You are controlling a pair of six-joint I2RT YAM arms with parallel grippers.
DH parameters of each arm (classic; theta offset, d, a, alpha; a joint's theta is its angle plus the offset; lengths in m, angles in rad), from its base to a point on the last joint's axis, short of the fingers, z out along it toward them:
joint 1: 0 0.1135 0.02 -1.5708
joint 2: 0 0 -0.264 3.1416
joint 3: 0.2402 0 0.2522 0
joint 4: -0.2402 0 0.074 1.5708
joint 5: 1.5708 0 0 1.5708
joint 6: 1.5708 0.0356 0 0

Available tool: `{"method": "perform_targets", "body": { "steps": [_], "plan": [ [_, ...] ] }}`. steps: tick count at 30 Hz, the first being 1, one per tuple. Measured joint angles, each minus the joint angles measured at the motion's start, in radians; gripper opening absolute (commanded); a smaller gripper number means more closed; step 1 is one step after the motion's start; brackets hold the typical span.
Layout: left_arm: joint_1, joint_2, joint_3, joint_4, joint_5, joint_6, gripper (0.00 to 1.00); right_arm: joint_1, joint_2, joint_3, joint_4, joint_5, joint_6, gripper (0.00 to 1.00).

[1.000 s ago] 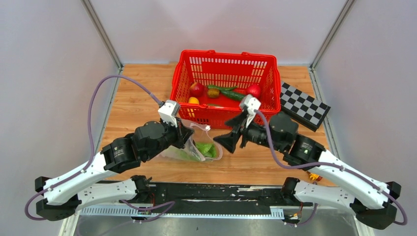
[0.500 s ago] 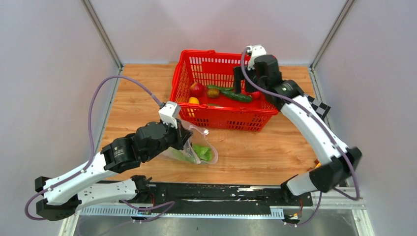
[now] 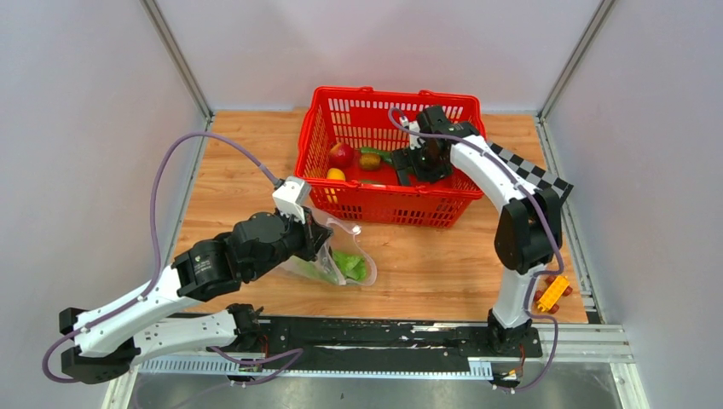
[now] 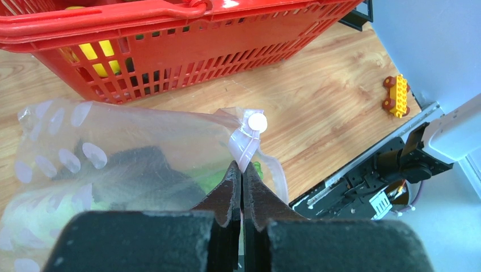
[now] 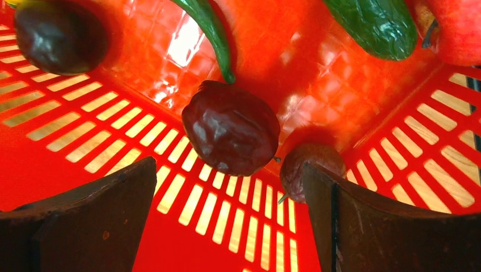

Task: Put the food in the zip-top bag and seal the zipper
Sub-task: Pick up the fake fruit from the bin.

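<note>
My left end effector (image 4: pixel 242 170) has its fingers pressed together on the mouth edge of the zip-top bag (image 4: pixel 113 141), where the pale zipper (image 4: pixel 245 148) strip runs down from its small white piece. The bag lies on the tabletop (image 3: pixel 247 170) at about 7 o'clock from the red basket (image 3: pixel 388 98), with pale-green lettuce (image 3: pixel 349 262) inside. My right end effector (image 5: pixel 228 166) is down in the basket's 3 o'clock half, fingers wide apart on either side of a dark maroon round fruit (image 5: pixel 230 136), gripping nothing. A green chili (image 5: pixel 210 28) sits at 12 o'clock from that fruit, with a cucumber (image 5: pixel 377 22) and a red apple (image 5: pixel 459 28) at 1 to 2 o'clock. An orange toy car (image 3: pixel 552 292) rests at the tabletop's 4 o'clock.
</note>
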State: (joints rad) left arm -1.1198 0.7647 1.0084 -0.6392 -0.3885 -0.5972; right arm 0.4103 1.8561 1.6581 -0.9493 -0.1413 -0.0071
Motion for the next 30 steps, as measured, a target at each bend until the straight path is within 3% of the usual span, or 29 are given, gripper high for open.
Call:
{"method": "perform_targets", "body": {
  "steps": [5, 15, 24, 26, 30],
  "plan": [
    [0.0, 0.011, 0.0, 0.0, 0.011, 0.0, 0.0, -0.009, 0.116, 0.092, -0.071, -0.031, -0.058, 1.0],
    [0.0, 0.029, 0.0, 0.0, 0.028, 0.0, 0.0, -0.023, 0.232, 0.105, -0.141, -0.083, -0.135, 0.95],
    [0.0, 0.028, 0.0, -0.001, 0.028, 0.001, 0.0, -0.033, 0.263, 0.111, -0.141, -0.106, -0.14, 0.57],
    [0.0, 0.028, 0.0, -0.001, 0.028, 0.001, 0.0, -0.035, 0.263, 0.111, -0.136, -0.111, -0.139, 0.42],
    [0.0, 0.026, 0.0, -0.001, 0.029, 0.0, 0.0, -0.036, 0.237, 0.101, -0.108, -0.135, -0.128, 0.37]
  ]
}}
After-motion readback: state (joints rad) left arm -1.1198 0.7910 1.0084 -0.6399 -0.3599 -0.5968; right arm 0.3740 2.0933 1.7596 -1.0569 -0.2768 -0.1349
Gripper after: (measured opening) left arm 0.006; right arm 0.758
